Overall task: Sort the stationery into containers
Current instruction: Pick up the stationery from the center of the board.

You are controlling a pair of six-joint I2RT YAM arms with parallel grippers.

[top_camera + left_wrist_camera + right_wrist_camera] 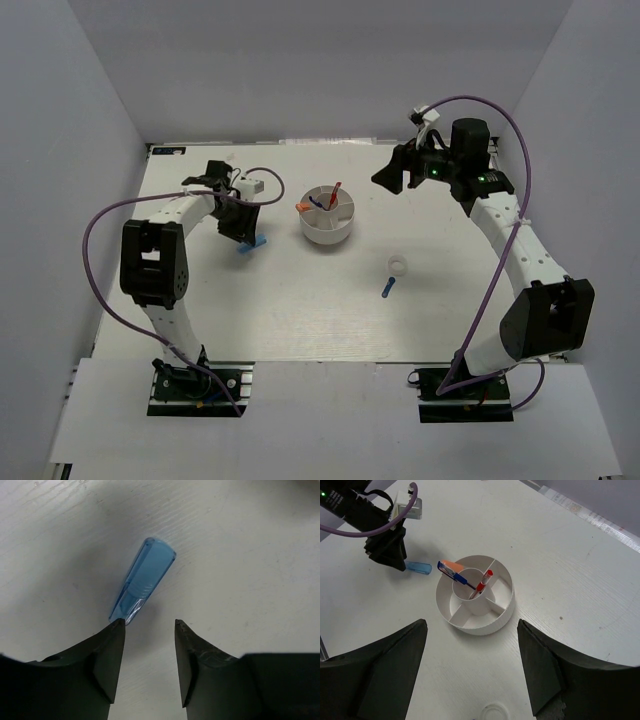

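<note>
The round white tub (327,228) stands mid-table, also in the right wrist view (506,611). The red pen (484,581) and blue pen (454,573) lean in its centre cup; the orange-white piece (451,564) rests at its left rim. The light-blue piece (145,578) lies on the table just beyond my open left gripper (149,622), its near end by the left fingertip (118,626). It also shows from above (253,245). The white ring (398,266) and dark-blue piece (387,288) lie right of centre. My right gripper (472,625) is open, empty, high above the table (390,178).
Grey walls close the table on three sides. The left arm (190,208) reaches across the left part of the table. A purple cable loops from each arm.
</note>
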